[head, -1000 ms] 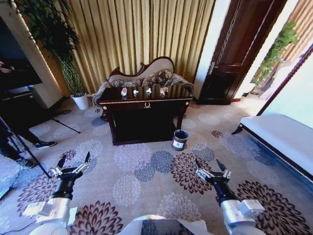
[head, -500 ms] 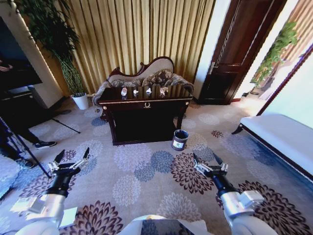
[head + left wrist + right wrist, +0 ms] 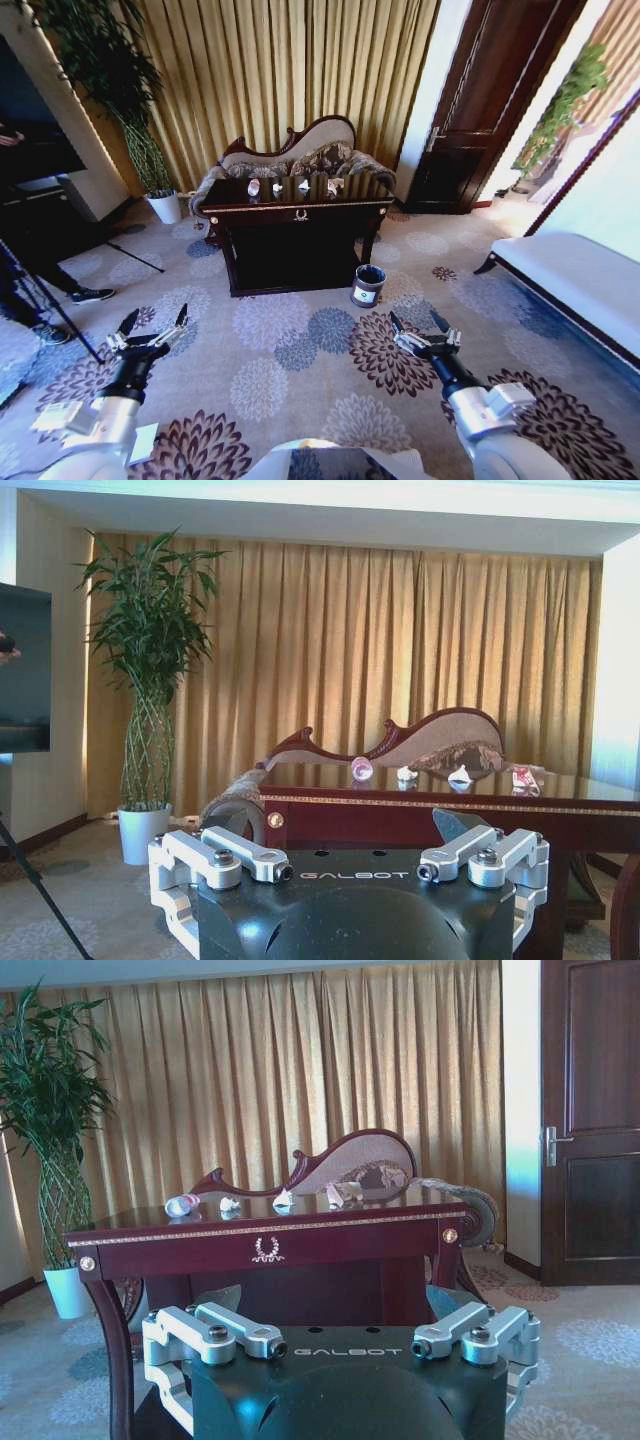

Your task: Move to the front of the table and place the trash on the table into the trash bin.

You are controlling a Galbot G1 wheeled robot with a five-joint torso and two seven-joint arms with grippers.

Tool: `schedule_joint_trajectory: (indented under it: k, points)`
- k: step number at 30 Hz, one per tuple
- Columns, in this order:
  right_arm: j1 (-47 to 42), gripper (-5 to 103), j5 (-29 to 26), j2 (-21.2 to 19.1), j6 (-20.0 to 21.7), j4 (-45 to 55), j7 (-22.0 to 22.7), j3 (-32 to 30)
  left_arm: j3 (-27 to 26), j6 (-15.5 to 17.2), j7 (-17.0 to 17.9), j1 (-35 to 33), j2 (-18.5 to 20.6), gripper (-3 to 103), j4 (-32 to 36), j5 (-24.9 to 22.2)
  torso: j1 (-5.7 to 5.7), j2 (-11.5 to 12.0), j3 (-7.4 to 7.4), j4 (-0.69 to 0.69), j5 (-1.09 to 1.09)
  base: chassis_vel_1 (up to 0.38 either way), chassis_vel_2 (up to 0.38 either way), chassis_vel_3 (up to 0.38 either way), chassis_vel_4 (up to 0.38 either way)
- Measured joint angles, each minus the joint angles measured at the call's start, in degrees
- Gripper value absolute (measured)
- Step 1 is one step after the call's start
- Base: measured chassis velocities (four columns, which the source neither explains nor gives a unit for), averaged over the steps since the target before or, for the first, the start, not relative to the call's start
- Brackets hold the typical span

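We stand well back from the large dark mahogany rectangular table (image 3: 298, 235), which sits at the far centre of the room on the floral carpet (image 3: 300, 360), its glossy tabletop facing us and the small gold ornament (image 3: 265, 1249) at the middle of its front rail.

The trash lies in a row on the tabletop. From left to right in the head view we see the clear plastic bottle with red cap (image 3: 254, 187), lying on its side, then two crumpled white paper wads (image 3: 278, 188) (image 3: 304, 186), then a small reddish-tan wrapper (image 3: 334, 184) at the right end. The pieces are set apart from each other.

The small round dark trash bin with silvery rim (image 3: 368, 284) stands on the carpet just beside the table's front right leg, white label towards us.

The left hand (image 3: 150, 327) hovers high at near left over the carpet, fingers spread apart, holding nothing. The right hand (image 3: 420, 325) hovers at near right, fingers likewise apart and holding nothing. Both are well apart from the table and the bin.

Behind the table we note a carved sofa (image 3: 290, 155) against gold curtains (image 3: 290, 70); a potted plant in a white pot (image 3: 163, 207) stands at far left.
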State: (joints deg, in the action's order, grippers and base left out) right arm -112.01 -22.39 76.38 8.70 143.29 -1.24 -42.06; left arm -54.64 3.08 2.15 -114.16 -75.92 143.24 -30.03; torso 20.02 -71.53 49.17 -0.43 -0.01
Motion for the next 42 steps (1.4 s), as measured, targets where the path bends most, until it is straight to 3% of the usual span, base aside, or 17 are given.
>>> schedule_joint_trajectory:
  k: [12, 26, 29, 32, 42]
  points:
    - [-0.5, 100, 0.1, 0.0, -0.2, 0.0, -0.2, 0.3, 0.0, -0.8, 0.0, -0.3, -0.9, 100, 0.1, 0.2, 0.00, 0.0, 0.00, 0.00, 0.00, -0.218, 0.221, 0.192, -0.211]
    - [-0.9, 100, 0.6, 0.2, -1.3, 0.0, -0.3, 0.9, 0.3, -1.8, -0.2, -1.4, -2.5, 100, 0.0, 1.6, 0.00, 0.0, -0.02, -0.01, -0.05, -0.346, 0.357, 0.352, -0.360]
    - [-0.9, 100, 0.7, 0.2, -1.6, -0.1, -0.3, 0.9, 0.4, -1.8, -0.2, -1.4, -2.6, 100, 0.0, 1.7, 0.00, 0.0, 0.00, 0.02, 0.06, -0.303, 0.346, 0.339, -0.348]
    - [-0.8, 100, 0.7, 0.2, -2.0, -0.1, -0.3, 1.1, 0.4, -1.8, -0.2, -1.5, -2.8, 100, 0.0, 1.7, 0.02, 0.0, 0.01, 0.00, -0.03, -0.323, 0.312, 0.331, -0.306]
    - [-0.7, 100, 1.2, 0.2, -2.3, -0.1, -0.3, 1.5, 0.6, -1.8, -0.2, -1.5, -3.0, 100, 0.0, 1.8, 0.02, 0.0, 0.01, -0.01, -0.01, -0.328, 0.321, 0.325, -0.345]
